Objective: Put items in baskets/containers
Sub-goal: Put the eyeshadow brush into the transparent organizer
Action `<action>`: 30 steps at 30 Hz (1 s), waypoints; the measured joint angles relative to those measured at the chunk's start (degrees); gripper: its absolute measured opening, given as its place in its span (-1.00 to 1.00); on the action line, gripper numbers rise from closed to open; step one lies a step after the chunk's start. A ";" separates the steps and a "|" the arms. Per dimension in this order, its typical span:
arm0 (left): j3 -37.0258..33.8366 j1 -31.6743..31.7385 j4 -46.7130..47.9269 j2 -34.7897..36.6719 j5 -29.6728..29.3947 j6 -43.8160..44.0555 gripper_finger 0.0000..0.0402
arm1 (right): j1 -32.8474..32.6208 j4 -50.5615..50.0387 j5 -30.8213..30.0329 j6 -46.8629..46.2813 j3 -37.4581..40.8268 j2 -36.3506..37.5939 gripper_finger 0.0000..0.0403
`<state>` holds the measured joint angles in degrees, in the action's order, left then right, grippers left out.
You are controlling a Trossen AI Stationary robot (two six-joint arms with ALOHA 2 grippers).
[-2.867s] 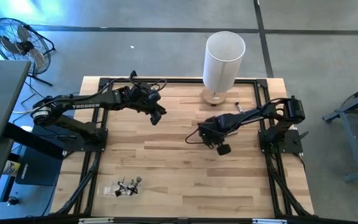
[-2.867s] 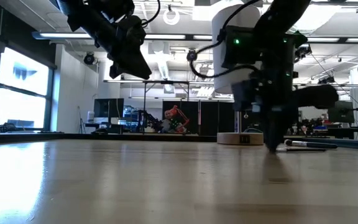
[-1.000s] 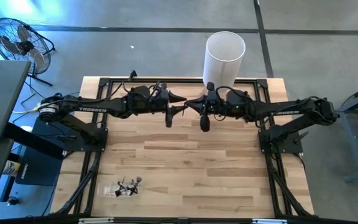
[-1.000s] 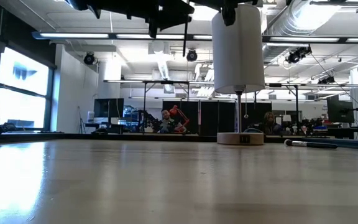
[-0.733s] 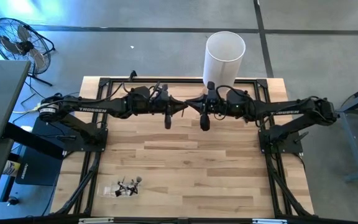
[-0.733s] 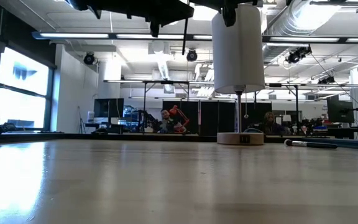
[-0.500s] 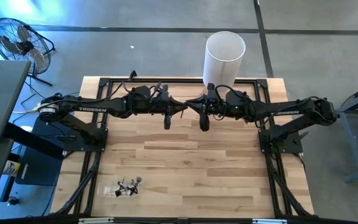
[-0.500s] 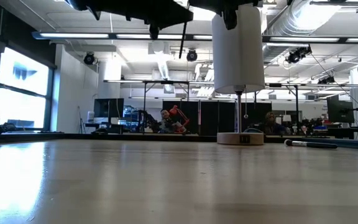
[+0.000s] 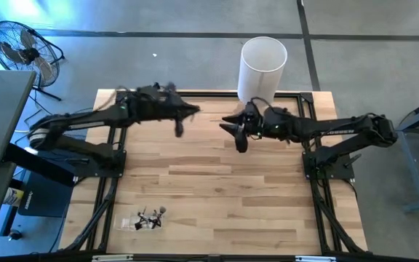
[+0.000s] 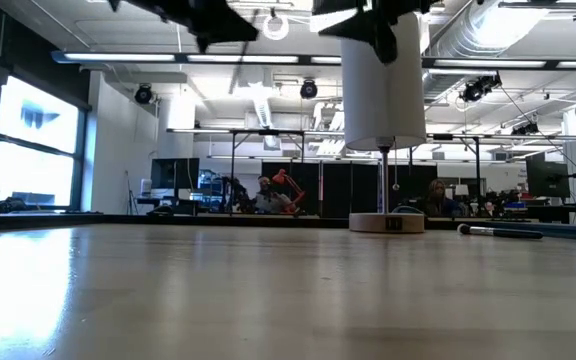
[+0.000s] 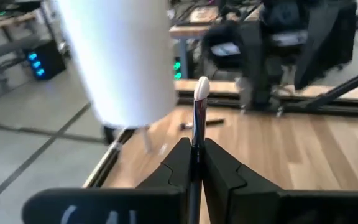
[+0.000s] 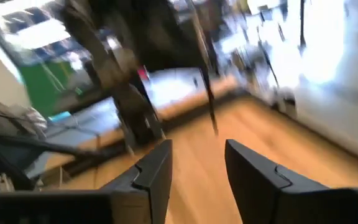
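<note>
high view / left arm: reaches from the table's 9 o'clock edge toward the middle of the 12 o'clock edge, raised off the wood
high view / left gripper [image 9: 188, 113]: blurred, a short dark stick hangs under it; grip not readable here
high view / right arm: comes in from 3 o'clock, raised off the wood
high view / right gripper [image 9: 231, 124]: at about 7 o'clock of the white cylinder [image 9: 263, 67], facing the left gripper with a clear gap between them; jaw state not readable here
high view / white cylinder: upright on a round wooden base at the table's 12 o'clock edge
high view / items [image 9: 149, 217]: small dark cluster on the table [image 9: 217, 196] near the 7 o'clock corner, well apart from both grippers
high view / see-through tray: can't make one out at the cluster
low view / arms: both only at the picture's 12 o'clock edge, dark and blurred, well above the tabletop
low view / white cylinder [image 10: 382, 85]: centre-right, base on the far edge
low view / dark stick [image 10: 498, 232]: lies flat on the table at 3 o'clock of the cylinder's base
low view / room: people seated at desks far behind
left wrist view / left gripper [image 11: 194, 163]: fingers pressed together, pinching a brush [image 11: 199, 109]
left wrist view / brush: slim dark handle, pale tip pointing away from the wrist, white cylinder blurred beyond it
right wrist view / right gripper [image 12: 197, 168]: jaws partly open, nothing between them
right wrist view / beyond: left arm blurred, a thin dark stick hanging from it
</note>
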<state>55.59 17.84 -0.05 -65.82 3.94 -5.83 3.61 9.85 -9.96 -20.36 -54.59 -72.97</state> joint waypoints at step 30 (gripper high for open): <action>-15.04 -68.24 12.50 13.15 -72.69 42.00 -0.94 | -17.68 -24.20 -10.71 -22.73 0.02 -0.11 -0.98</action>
<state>40.55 -50.41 12.45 -52.68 -68.75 36.17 -14.06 -14.35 -20.67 -43.09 -54.57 -73.08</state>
